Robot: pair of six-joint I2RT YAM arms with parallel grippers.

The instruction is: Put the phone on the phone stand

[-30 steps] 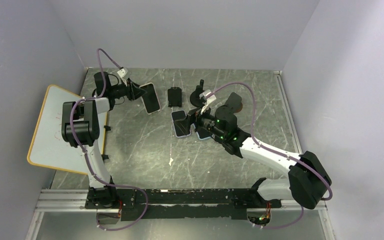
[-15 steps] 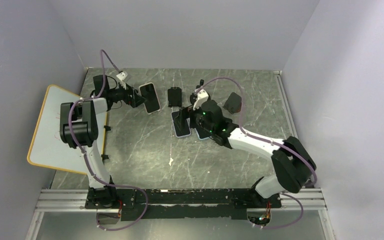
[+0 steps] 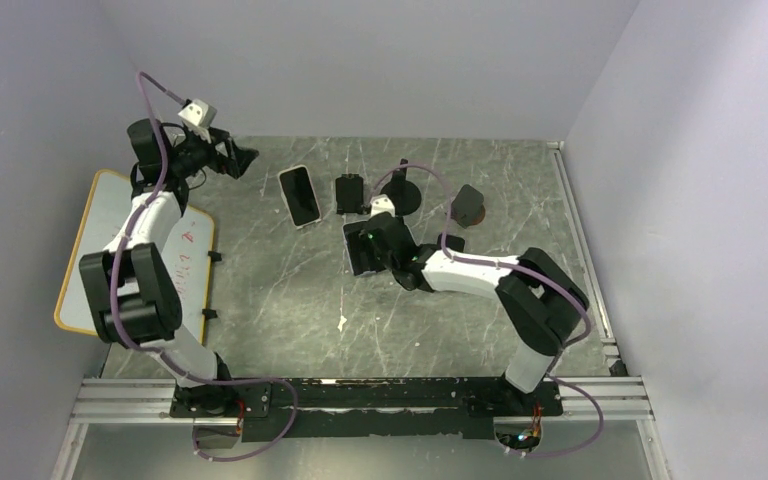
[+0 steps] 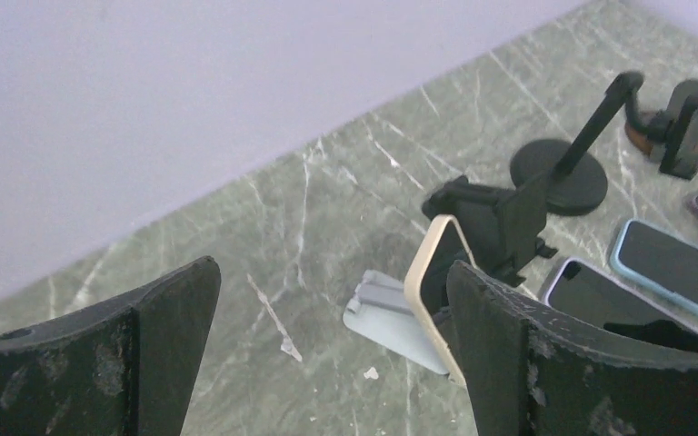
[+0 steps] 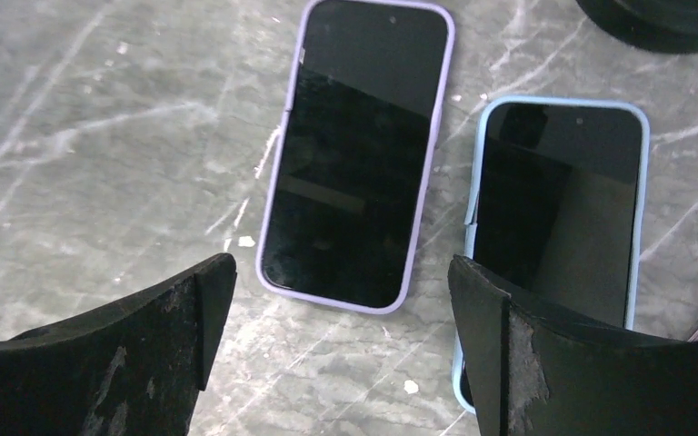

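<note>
Cream-cased phone point(image 4: 432, 272) leans tilted on light stand point(image 4: 386, 318), looks placed. Left gripper point(image 4: 332, 272) spread wide, empty, well apart from it. Right gripper point(image 5: 341, 263) spread, empty, over purple-cased phone point(image 5: 359, 150) flat on table point(image 5: 100, 136). Black stand point(image 4: 509, 213) unfilled, likely next.

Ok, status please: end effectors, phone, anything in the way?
Left end effector open. Right end effector open above purple phone. Cream phone leans on stand. Nothing blocking.
</note>
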